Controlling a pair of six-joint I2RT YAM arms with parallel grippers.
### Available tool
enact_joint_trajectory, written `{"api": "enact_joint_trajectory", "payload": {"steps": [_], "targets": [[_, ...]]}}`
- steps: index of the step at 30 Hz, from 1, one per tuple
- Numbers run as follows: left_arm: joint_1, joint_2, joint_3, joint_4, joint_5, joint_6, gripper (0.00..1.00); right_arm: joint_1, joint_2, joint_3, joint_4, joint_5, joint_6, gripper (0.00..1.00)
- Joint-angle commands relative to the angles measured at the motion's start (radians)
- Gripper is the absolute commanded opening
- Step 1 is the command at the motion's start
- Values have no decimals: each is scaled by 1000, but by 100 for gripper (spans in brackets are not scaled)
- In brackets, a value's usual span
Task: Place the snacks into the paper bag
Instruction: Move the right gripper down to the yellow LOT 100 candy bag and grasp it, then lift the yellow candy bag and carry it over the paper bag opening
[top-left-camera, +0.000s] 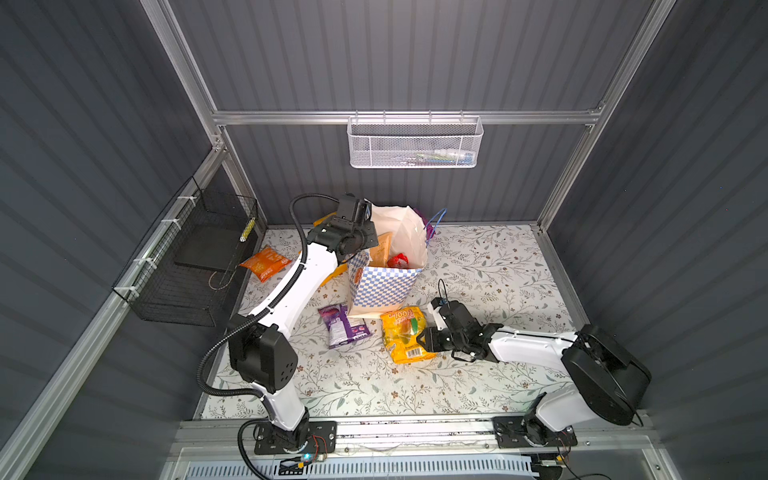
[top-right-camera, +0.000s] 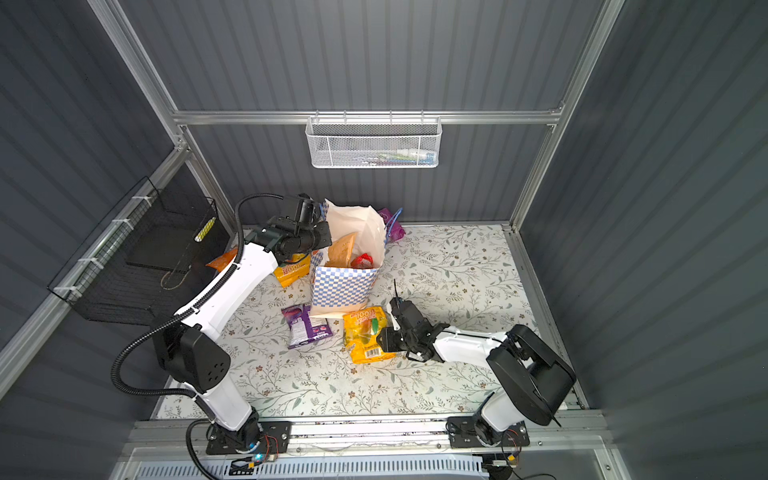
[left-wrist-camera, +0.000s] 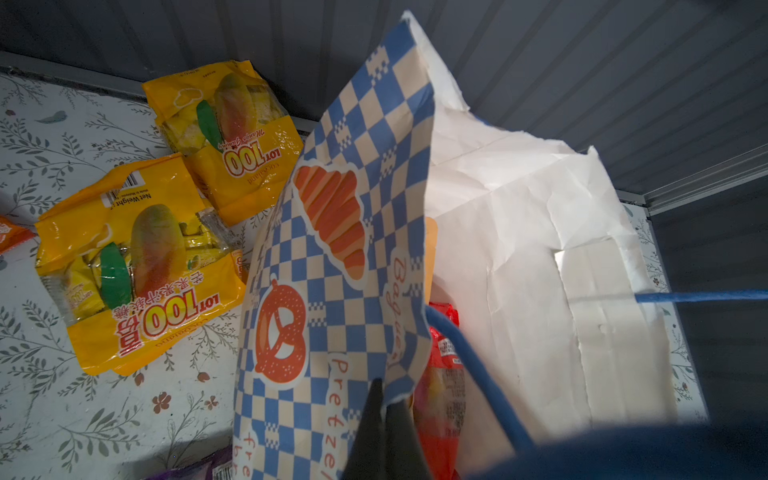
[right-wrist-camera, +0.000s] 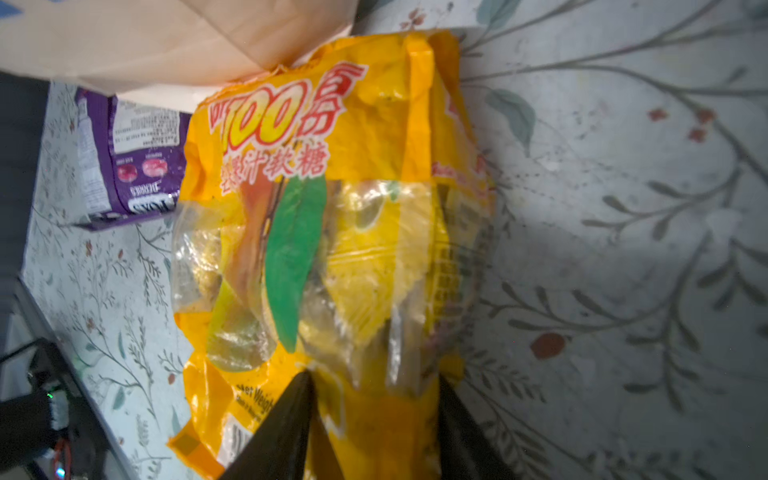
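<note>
The checkered paper bag stands upright at the back middle. A tan pouch and a red packet lie inside. My left gripper is shut on the bag's rim. A yellow packet lies in front of the bag, and my right gripper is shut on its right side. A purple packet lies to its left. Two more yellow packets lie left of the bag. An orange packet is at the far left.
A black wire basket hangs on the left wall and a white mesh basket on the back wall. Something purple shows behind the bag beside its blue handle. My left arm reaches over the mat's left side.
</note>
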Motion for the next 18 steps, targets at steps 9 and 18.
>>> {"api": "enact_joint_trajectory", "payload": {"steps": [9, 18], "targets": [[-20, 11, 21, -73, 18, -1, 0, 4, -110, -31, -14, -46, 31, 0], [-20, 22, 17, -70, 56, -19, 0, 4, -328, -29, -124, 2, 57, 0]]}}
